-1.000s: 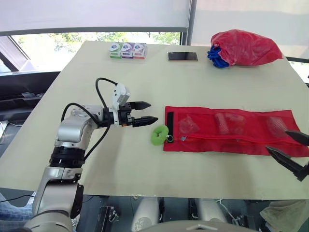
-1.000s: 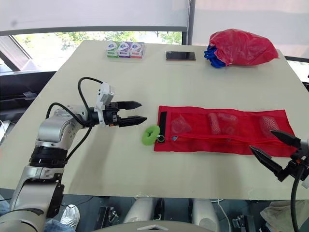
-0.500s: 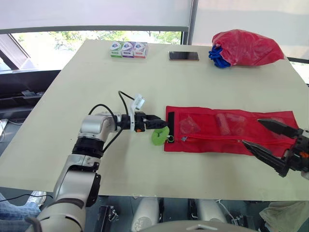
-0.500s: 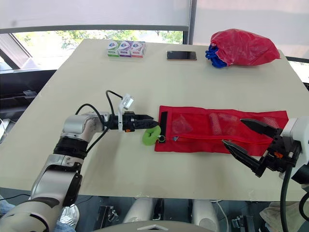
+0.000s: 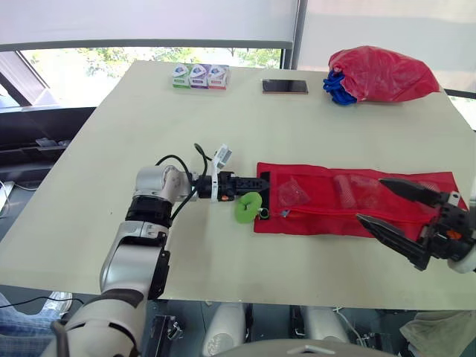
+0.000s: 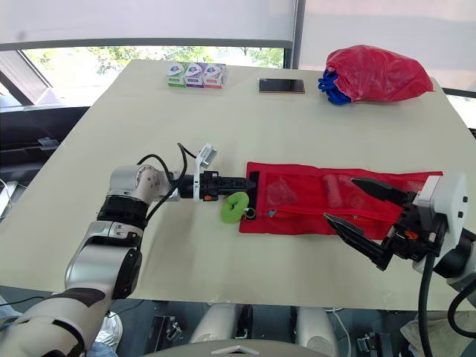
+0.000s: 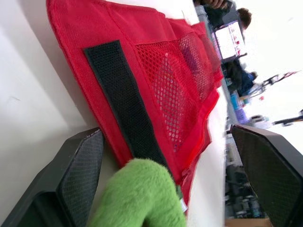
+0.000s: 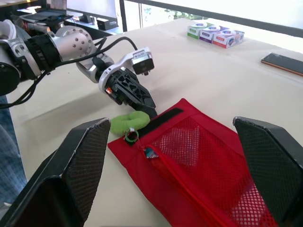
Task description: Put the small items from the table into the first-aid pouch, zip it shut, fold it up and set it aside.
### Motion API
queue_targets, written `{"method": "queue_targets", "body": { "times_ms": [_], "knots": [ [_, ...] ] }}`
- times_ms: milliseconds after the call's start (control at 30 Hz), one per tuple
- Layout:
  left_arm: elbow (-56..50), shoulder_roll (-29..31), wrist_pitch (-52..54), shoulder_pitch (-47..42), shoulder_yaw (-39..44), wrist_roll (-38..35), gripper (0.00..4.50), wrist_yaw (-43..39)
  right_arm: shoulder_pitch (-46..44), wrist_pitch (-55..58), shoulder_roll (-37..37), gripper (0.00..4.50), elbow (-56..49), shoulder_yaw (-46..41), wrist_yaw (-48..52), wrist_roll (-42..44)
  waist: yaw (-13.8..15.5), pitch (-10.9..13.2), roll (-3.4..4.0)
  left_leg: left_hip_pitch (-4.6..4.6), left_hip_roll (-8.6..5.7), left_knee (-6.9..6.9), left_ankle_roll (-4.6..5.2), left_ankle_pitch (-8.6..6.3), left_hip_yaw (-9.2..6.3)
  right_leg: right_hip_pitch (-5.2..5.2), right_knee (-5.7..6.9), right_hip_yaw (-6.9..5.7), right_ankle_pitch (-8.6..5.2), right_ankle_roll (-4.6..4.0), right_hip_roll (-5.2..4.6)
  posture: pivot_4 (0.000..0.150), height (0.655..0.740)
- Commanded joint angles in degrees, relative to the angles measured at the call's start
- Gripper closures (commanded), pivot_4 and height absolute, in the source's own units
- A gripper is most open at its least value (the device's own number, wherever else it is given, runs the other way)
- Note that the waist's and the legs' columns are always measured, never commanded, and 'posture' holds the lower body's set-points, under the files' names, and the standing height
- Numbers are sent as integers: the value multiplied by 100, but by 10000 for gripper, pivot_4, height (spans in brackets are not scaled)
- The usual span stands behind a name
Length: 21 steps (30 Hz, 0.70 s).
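Note:
The red mesh pouch (image 5: 320, 212) lies flat and unfolded on the table, with a black strip (image 7: 120, 104) at its left end. Small clear items show inside its mesh pockets (image 5: 291, 193). A green fuzzy ring (image 5: 247, 207) hangs from the zipper end at the pouch's left corner. My left gripper (image 5: 262, 181) is low at that left end, open, its fingers on either side of the pouch's edge and the green ring (image 7: 142, 194). My right gripper (image 5: 370, 199) is open over the pouch's right half, nothing between its fingers.
Three small boxes (image 5: 198, 76) sit in a row at the table's far edge, a phone (image 5: 285, 87) to their right. A bunched red bag (image 5: 379, 73) with blue cord lies at the far right corner. The table's front edge runs well below the pouch.
My left gripper has reached right from open table to the pouch's left end and turned on its side. My right gripper has moved left from the pouch's right edge over its right half.

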Motion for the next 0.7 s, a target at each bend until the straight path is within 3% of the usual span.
{"method": "queue_targets", "body": {
  "times_ms": [33, 67, 133, 233, 400, 567, 700],
  "knots": [
    [255, -78, 168, -235, 233, -170, 0, 10, -96, -123, -38, 740, -176, 20, -122, 97, -1, 1, -1, 0, -1, 0, 0, 0, 0, 0, 0, 0, 0, -1, -1, 1500, 7400],
    [342, -89, 202, -285, 277, -193, 4116, -8, -122, -128, -33, 0, -183, 76, -157, 77, -6, 1, -1, 0, -1, 0, 0, 0, 0, 0, 0, 0, 0, 0, -1, 1500, 7400],
    [439, -98, 239, -339, 303, -208, 8191, -56, -167, -138, -14, 0, -221, 196, -243, 37, -10, 2, -3, 0, -1, 0, 0, 0, 0, -1, 0, 0, 0, -1, -1, 1500, 7400],
    [534, -97, 264, -384, 325, -202, 23235, -93, -198, -157, -4, 0, -289, 330, -363, 10, -9, 2, -3, -1, -1, 0, 0, 0, 0, -2, 1, -1, 0, 0, -1, 1500, 7400],
    [694, -74, 299, -430, 412, -204, 44575, -91, -311, -180, 31, 0, -410, 531, -645, 100, -7, 2, -3, -2, -1, 0, 0, 0, -1, -2, 1, -1, 0, -1, -4, 1500, 7400],
    [732, -85, 323, -441, 433, -210, 44575, -118, -458, -158, 31, 0, -446, 871, -834, 114, -10, 3, -5, -3, 0, 0, -1, 0, -1, -3, 1, -1, -2, -4, -7, 1500, 7400],
    [738, -98, 394, -449, 468, -240, 44575, -129, -942, 97, 84, 0, -248, 1775, -1231, -326, -12, 3, -5, -3, 0, 0, -1, 0, -2, -4, 1, -1, -8, -16, -9, 1500, 7400]
  ]
}}
